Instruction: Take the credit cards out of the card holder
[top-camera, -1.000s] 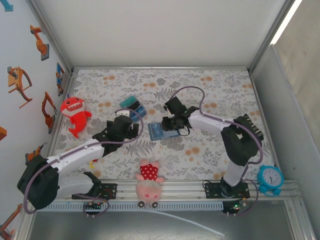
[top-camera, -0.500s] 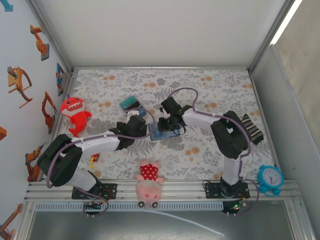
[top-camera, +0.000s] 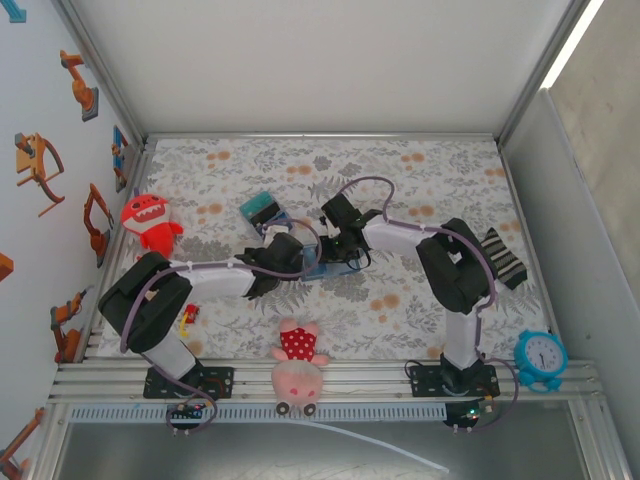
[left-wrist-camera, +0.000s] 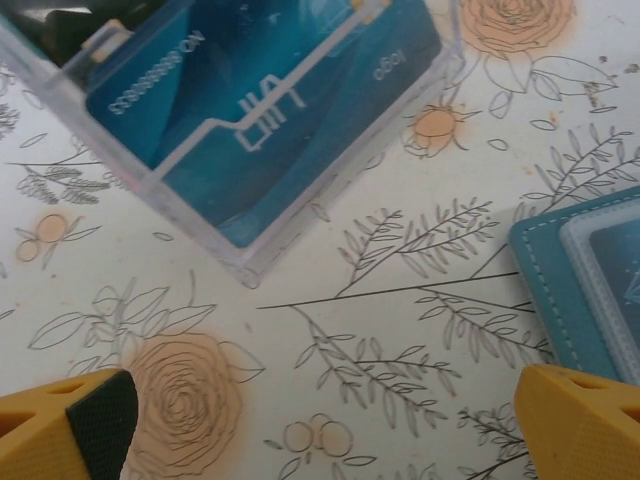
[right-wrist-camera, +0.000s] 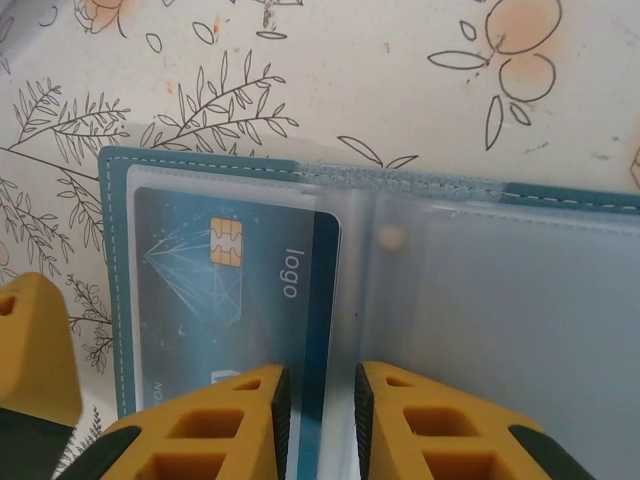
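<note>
Seen from above, the card holder (top-camera: 318, 266) lies open on the flowered worktop (top-camera: 420, 180), squeezed between the two pincers. The left pincer (top-camera: 290, 258) comes in at its left side and the right pincer (top-camera: 337, 247) hangs over its far part. A clear box (top-camera: 262, 210) stands just beyond the holder to the left. A pink plush toy (top-camera: 298, 365) sits well apart on the near side.

On the left wrist camera, the left pincer (left-wrist-camera: 320, 430) is released, its yellow fingers (left-wrist-camera: 70, 430) spread wide above bare cloth. A corner of the card holder (left-wrist-camera: 590, 290) lies just outside the right-hand finger. The clear box (left-wrist-camera: 240, 255), with a teal card (left-wrist-camera: 270, 100) inside, lies beyond.

On the right wrist camera, the right pincer (right-wrist-camera: 320, 420) hovers at the middle of the card holder (right-wrist-camera: 480, 300). Its fingers (right-wrist-camera: 200, 430) are drawn nearly together, with only a narrow slit between them. Their tips sit at the edge of a chip card (right-wrist-camera: 220, 280) under one panel's clear sleeve. I cannot tell whether they pinch anything.
</note>
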